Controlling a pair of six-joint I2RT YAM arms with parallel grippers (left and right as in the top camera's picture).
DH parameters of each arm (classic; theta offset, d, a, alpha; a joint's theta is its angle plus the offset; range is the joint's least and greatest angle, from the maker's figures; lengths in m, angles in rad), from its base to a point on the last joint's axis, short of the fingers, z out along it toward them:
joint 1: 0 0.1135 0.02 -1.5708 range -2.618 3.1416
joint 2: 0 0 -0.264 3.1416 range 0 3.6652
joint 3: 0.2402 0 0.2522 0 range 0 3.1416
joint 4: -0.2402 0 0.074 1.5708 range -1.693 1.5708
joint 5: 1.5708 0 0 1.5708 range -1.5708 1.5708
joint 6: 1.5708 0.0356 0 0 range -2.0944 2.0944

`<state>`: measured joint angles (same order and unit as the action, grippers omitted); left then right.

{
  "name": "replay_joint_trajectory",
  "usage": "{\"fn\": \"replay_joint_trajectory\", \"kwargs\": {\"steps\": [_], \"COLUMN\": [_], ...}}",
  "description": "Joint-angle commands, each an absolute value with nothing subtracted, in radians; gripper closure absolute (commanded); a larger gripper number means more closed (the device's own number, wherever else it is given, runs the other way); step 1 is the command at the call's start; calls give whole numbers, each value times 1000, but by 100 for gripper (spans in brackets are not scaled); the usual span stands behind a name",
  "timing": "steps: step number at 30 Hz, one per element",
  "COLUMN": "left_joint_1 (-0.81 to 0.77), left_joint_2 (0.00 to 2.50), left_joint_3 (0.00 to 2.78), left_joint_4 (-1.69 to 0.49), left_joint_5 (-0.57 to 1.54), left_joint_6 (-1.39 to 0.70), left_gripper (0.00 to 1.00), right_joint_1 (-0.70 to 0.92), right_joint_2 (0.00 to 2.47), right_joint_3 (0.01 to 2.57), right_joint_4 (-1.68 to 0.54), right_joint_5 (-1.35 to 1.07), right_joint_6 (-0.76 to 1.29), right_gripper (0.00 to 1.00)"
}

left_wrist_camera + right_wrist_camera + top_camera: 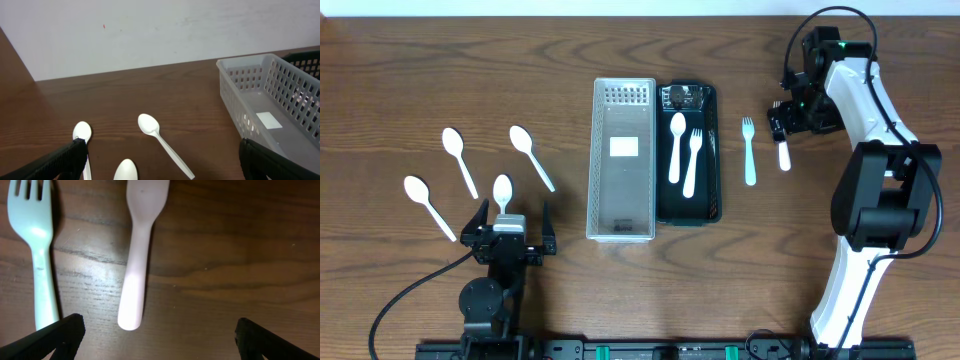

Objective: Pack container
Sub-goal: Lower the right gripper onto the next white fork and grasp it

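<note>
A clear slotted basket (622, 160) stands mid-table beside a black tray (708, 205) that holds a white spoon (676, 145) and a white fork (692, 160). Several white spoons lie at the left, the nearest one (503, 192) just ahead of my open left gripper (510, 238). A pale fork (748, 150) and a white utensil (784, 155) lie right of the tray. My right gripper (786, 122) hovers open over the white utensil. In the right wrist view the utensil's handle (136, 275) ends just above the jaws (157, 340), with the fork (37, 255) at the left.
In the left wrist view, spoons (159, 141) (81, 133) lie ahead of the open jaws (160, 165), with the basket (250, 95) at the right. A small dark object (682, 97) sits at the tray's far end. The right arm's base stands at the near edge, toward the right.
</note>
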<state>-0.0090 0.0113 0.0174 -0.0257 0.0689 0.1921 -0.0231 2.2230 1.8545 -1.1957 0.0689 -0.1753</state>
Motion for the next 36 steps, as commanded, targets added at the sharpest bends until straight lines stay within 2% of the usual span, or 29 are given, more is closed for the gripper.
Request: {"fn": "replay_joint_trajectory", "kwargs": {"steps": [1, 26, 36], "left_joint_1": [-12, -12, -12], "left_joint_2": [12, 12, 12], "left_joint_3": [4, 4, 4], "left_joint_4": [-64, -64, -64], "left_joint_5": [90, 90, 90], "left_joint_6": [205, 205, 205], "left_gripper": [2, 2, 2], "right_joint_1": [-26, -25, -18], "right_joint_2": [2213, 2286, 2294], "right_joint_3": [1845, 1842, 1842], "right_joint_4": [-1184, -1139, -1055], "right_joint_5": [78, 71, 70], "right_joint_6": [-154, -127, -127], "right_gripper": [1, 1, 1]}}
